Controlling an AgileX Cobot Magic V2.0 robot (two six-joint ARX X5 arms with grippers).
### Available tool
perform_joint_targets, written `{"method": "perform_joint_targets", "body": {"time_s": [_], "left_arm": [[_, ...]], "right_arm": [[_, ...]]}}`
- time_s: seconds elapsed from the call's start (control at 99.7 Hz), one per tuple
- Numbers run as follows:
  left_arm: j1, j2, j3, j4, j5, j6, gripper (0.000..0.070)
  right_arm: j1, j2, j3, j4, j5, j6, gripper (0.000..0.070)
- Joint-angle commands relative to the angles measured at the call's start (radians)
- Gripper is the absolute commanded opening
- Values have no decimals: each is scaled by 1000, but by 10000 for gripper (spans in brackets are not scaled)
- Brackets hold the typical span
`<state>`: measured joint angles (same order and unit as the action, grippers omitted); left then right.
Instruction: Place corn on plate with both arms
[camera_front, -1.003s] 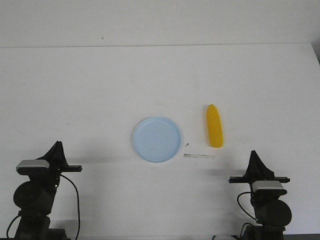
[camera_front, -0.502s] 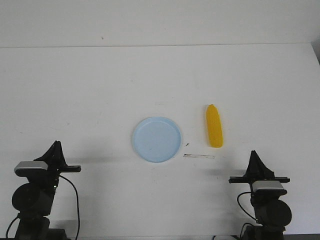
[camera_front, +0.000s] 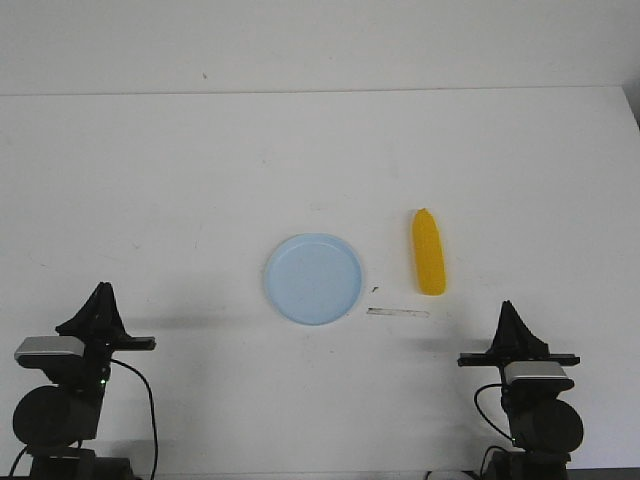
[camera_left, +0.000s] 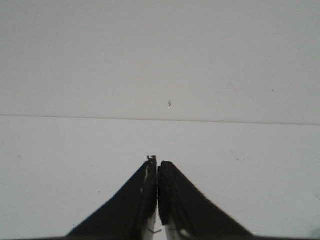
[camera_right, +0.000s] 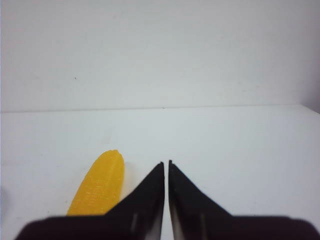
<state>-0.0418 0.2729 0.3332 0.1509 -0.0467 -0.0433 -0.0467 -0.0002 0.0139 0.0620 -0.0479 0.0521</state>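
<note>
The yellow corn (camera_front: 429, 252) lies on the white table just right of the pale blue plate (camera_front: 313, 279), its pointed end away from me. It also shows in the right wrist view (camera_right: 99, 185), left of the fingers. My right gripper (camera_front: 508, 306) is shut and empty near the table's front right, short of the corn; its tips show in its wrist view (camera_right: 166, 162). My left gripper (camera_front: 101, 288) is shut and empty at the front left, far from the plate; its wrist view (camera_left: 157, 160) shows bare table, the wall and a bit of the plate's edge.
A thin strip of clear tape (camera_front: 397, 313) and a small dark speck (camera_front: 374, 289) lie on the table between the plate and the corn. The table's far edge (camera_front: 320, 92) meets a pale wall.
The left arm has risen a little and moved slightly to the left. The right arm, corn and plate have not moved.
</note>
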Motion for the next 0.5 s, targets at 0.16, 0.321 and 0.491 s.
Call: {"method": "perform_joint_targets", "body": {"time_s": [0.16, 0.321, 0.491], "left_arm": [[1, -7, 2, 11, 2, 1, 1], [1, -7, 2, 7, 2, 1, 1], [1, -7, 2, 7, 2, 1, 1]], "right_arm": [[0, 1, -1, 12, 3, -4, 13], [0, 1, -1, 12, 3, -4, 13], [0, 1, -1, 34, 4, -4, 13]]}}
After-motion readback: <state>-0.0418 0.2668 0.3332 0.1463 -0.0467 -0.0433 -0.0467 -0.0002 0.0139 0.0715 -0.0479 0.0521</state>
